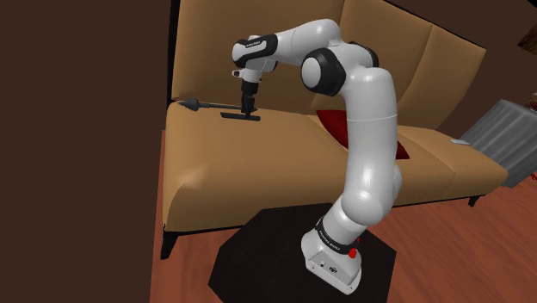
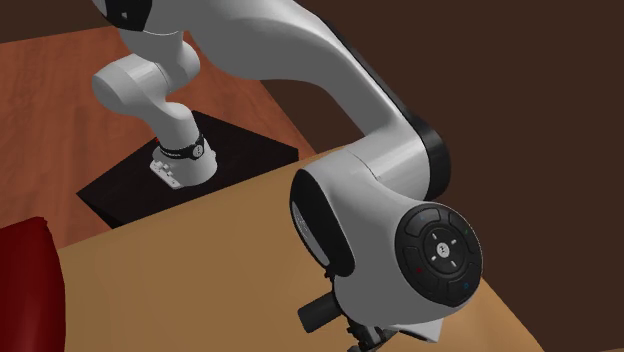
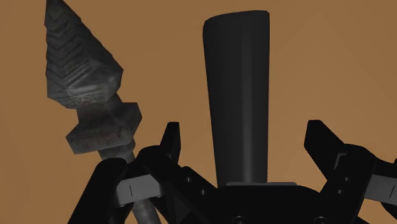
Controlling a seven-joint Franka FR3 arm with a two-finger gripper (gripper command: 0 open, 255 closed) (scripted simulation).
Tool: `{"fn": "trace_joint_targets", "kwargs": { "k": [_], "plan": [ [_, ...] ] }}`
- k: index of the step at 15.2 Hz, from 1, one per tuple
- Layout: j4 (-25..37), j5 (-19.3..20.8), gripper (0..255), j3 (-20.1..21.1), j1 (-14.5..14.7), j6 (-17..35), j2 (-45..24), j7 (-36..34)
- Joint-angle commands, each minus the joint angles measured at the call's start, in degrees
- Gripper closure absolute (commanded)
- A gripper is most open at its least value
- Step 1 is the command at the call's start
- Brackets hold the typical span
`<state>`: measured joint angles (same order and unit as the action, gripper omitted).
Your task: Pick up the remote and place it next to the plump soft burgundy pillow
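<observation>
While the remote (image 3: 236, 95) lies flat on the sofa seat (image 1: 284, 142) right under the tool (image 3: 243, 135), its long axis runs across the line btw. the fingers (image 3: 170, 141), which stand apart w/o touching it, and the pillow (image 1: 330, 123) is toward the shoulder view's right.

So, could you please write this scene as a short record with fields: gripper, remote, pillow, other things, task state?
gripper: open, low over the seat, one finger on either side of the remote, neither touching it
remote: black, long, lying flat on the tan sofa
pillow: burgundy, on the same seat, partly behind the arm, apart from the remote
other things: dark grey pointed object lying beside the remote
task state: remote not yet grasped
</observation>
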<state>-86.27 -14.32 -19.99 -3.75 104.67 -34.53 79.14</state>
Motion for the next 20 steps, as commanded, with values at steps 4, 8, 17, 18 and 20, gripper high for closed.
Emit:
{"fn": "trace_joint_targets", "kwargs": {
  "k": [4,8,17,18,20],
  "plan": [
    [-0.21,-0.01,0,0.01,0.04,0.20,0.03,0.01],
    [-0.19,-0.01,255,0.01,0.03,0.18,0.02,0.01],
    [0.06,0.11,255,-0.06,0.06,-0.38,0.36,-0.08],
    [0.35,0.22,255,-0.13,0.08,-0.97,0.68,-0.17],
    [1.00,0.45,255,-0.26,0.10,-2.18,1.26,-0.35]
  ]
}}
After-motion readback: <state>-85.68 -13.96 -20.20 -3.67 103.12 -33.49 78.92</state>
